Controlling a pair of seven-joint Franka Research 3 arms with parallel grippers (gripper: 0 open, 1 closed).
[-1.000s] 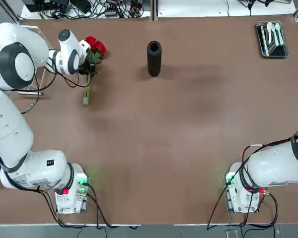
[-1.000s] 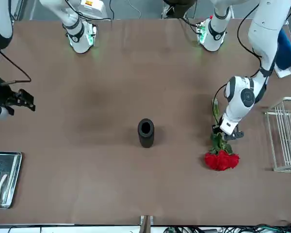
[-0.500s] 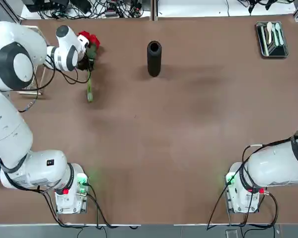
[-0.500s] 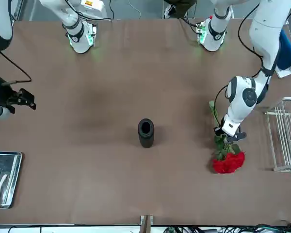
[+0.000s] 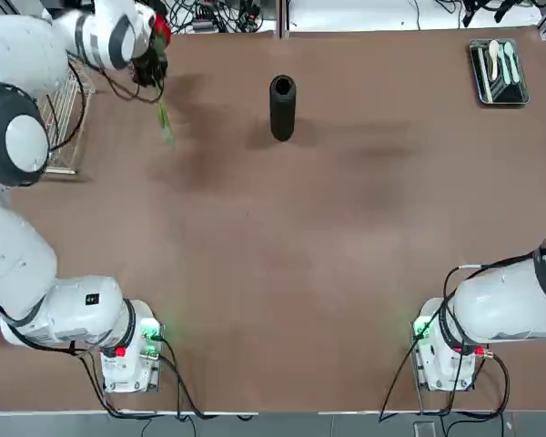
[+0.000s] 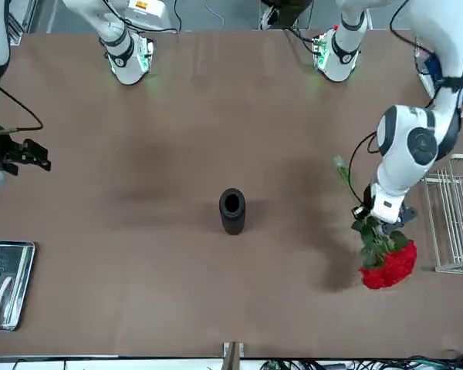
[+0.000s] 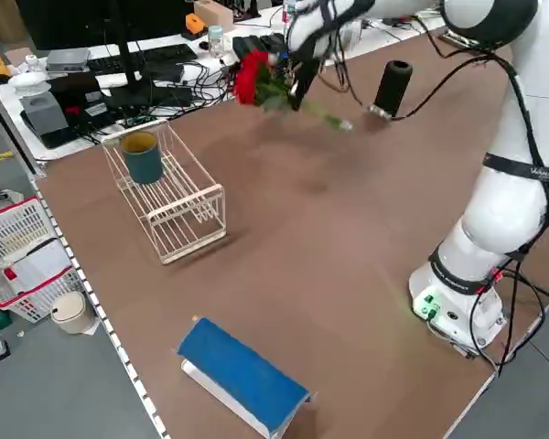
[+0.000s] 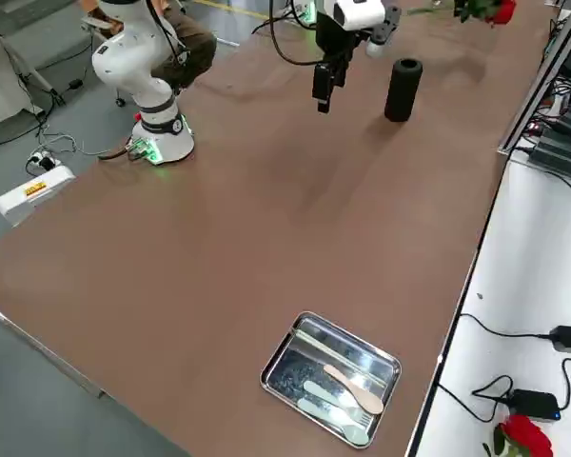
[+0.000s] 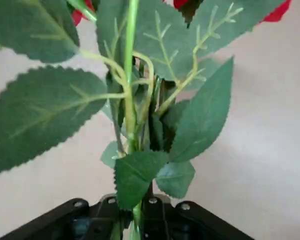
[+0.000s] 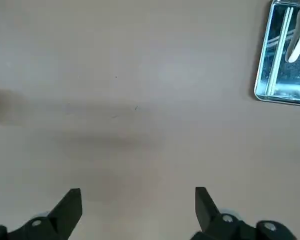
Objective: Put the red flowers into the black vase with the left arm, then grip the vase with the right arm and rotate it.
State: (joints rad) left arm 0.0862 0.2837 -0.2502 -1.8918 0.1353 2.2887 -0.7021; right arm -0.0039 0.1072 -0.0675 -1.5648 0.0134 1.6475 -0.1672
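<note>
While the left gripper point(image 6: 383, 218) is clamped on the red flowers point(image 6: 387, 264), lifted at the table's far left, the black vase point(image 6: 231, 210) stands apart; the right gripper point(image 10: 138, 205) hangs wide open.

Overhead, front, two raised side views sharing the black vase point(image 5: 282, 107); two close wrist views.

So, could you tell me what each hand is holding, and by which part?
Left hand holds the red flowers by their stems; right hand holds nothing.
</note>
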